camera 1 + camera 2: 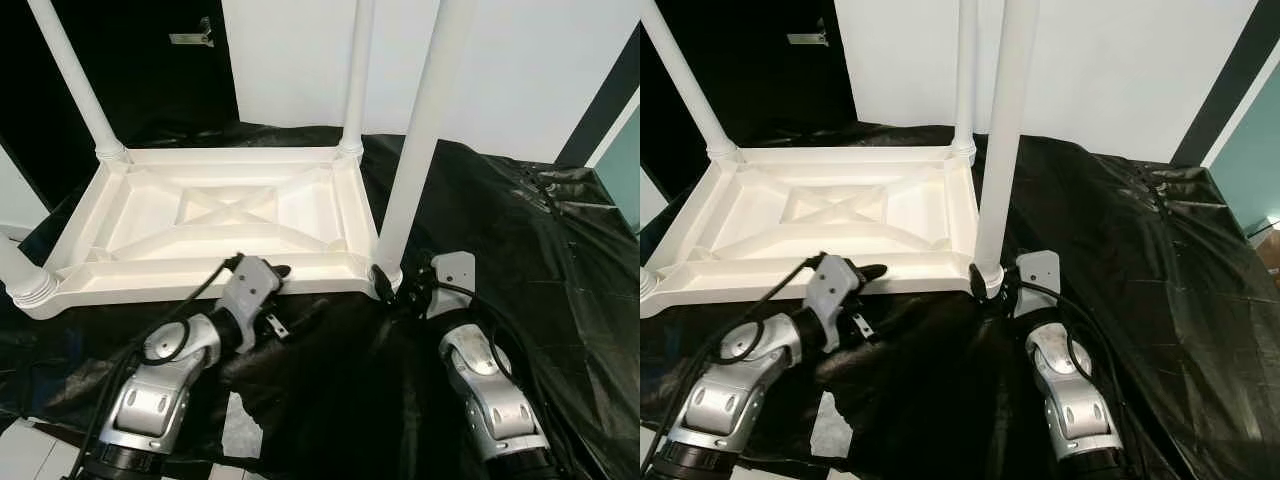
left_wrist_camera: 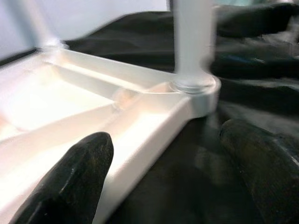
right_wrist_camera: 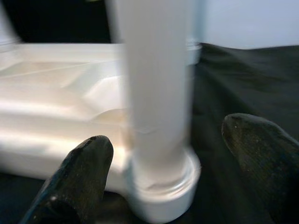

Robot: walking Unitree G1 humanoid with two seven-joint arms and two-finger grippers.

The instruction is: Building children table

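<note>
The white plastic children's table (image 1: 215, 215) lies upside down on the black plastic sheet (image 1: 500, 230) that covers the floor before me, its ribbed underside with the crossed braces facing up. White round plastic legs stand up from its corners: one at the far left (image 1: 75, 85), one at the far right (image 1: 357, 75), and one at the near right corner (image 1: 420, 130), which rises tall in front of me. At the near left corner only a ribbed white socket or leg base (image 1: 25, 285) can be made out at the edge.

My right end effector (image 3: 159, 158) is at the foot of the near right leg, its two black fingers (image 3: 77, 177) spread apart on either side of the leg's collar, not pressing on it. My left end effector (image 2: 168, 172) is at the table's near edge, left of that leg, fingers apart, one fingertip (image 2: 70, 182) over the white rim and the other over the black sheet. A white wall (image 1: 480, 60) stands behind.
</note>
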